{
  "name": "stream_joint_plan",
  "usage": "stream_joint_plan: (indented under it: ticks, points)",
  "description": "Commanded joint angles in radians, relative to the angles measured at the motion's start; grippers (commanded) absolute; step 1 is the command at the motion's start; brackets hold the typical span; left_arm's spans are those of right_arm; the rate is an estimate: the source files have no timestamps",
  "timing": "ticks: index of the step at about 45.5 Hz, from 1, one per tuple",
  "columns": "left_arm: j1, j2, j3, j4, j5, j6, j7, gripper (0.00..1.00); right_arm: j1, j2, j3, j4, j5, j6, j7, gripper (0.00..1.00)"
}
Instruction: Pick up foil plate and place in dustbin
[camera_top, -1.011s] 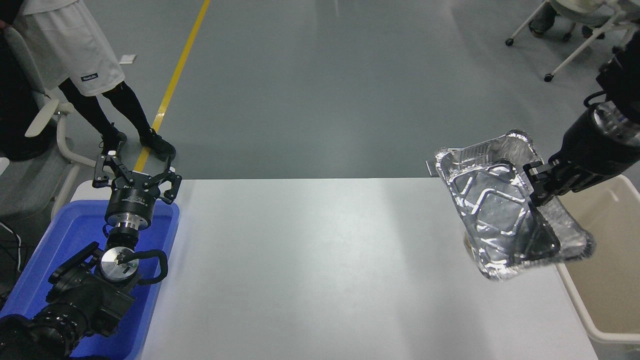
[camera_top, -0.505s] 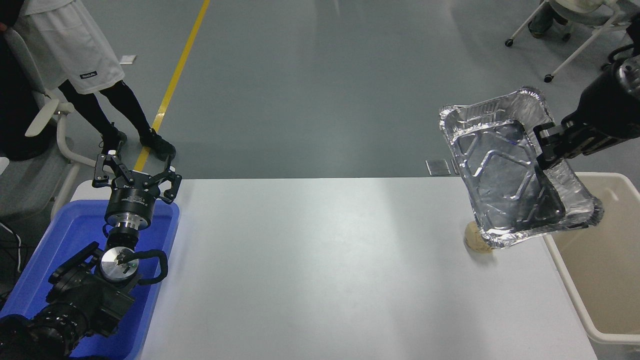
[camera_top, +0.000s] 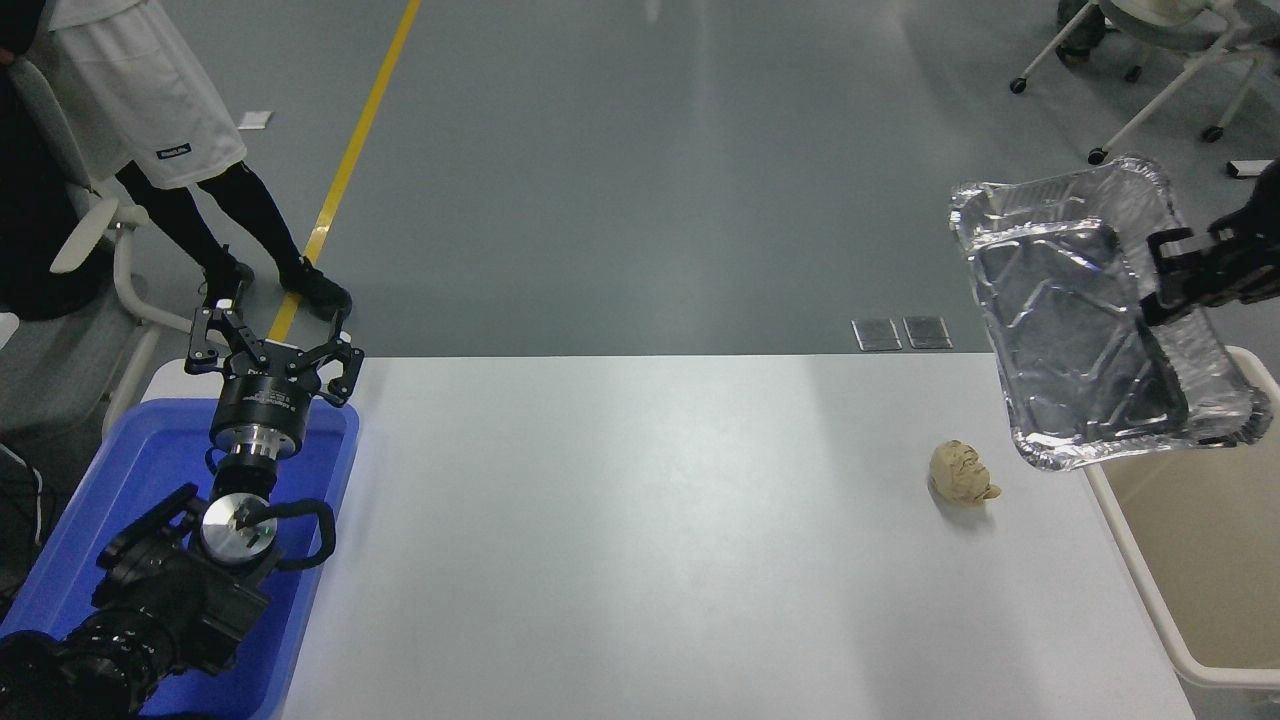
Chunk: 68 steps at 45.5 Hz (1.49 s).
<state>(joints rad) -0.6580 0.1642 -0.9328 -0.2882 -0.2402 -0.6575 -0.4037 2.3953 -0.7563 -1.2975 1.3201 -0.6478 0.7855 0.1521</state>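
Right gripper (camera_top: 1160, 300) has its jaws clamped on the right rim of the foil plate (camera_top: 1090, 320), one finger reaching down inside the tray. Plate is airborne, tilted with its hollow toward the camera, hanging over the tabletop's (camera_top: 640, 540) far right corner and the far-left rim of the dustbin (camera_top: 1150, 600). Likely held high to clear that rim before the drop; not yet over the bin's middle. Right arm enters from the right edge, wrist pointing left, mostly out of frame. Tan paper ball (camera_top: 962, 474) sits alone on the tabletop, just left of the plate. Left gripper (camera_top: 272, 352) parked over the blue tub (camera_top: 60, 580), jaws spread, holding nothing.
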Motion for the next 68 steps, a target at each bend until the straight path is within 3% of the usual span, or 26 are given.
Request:
stream_joint_plan:
  ticks: [1,21,41,63,68]
  points:
    - [0.0,0.0,0.0,0.0,-0.001,0.001,0.0,0.99,-0.037,-0.126,0.001,-0.099,-0.066,0.0,-0.012,0.0]
    - [0.0,0.0,-0.001,0.0,-0.001,-0.001,-0.001,0.99,-0.272,-0.316,0.161,-0.383,-0.058,0.0,-0.012,0.0]
    - [0.0,0.0,0.0,0.0,0.001,-0.001,-0.001,0.99,-0.745,-0.339,0.535,-0.619,-0.041,0.0,-0.011,0.0]
    - [0.0,0.0,-0.001,0.0,-0.001,0.001,-0.001,0.99,-1.081,-0.331,0.639,-0.788,0.177,0.0,-0.011,0.0]
    - [0.0,0.0,0.0,0.0,-0.001,0.001,-0.001,0.99,-1.142,-0.321,0.646,-0.788,0.23,-0.092,-0.011,0.0]
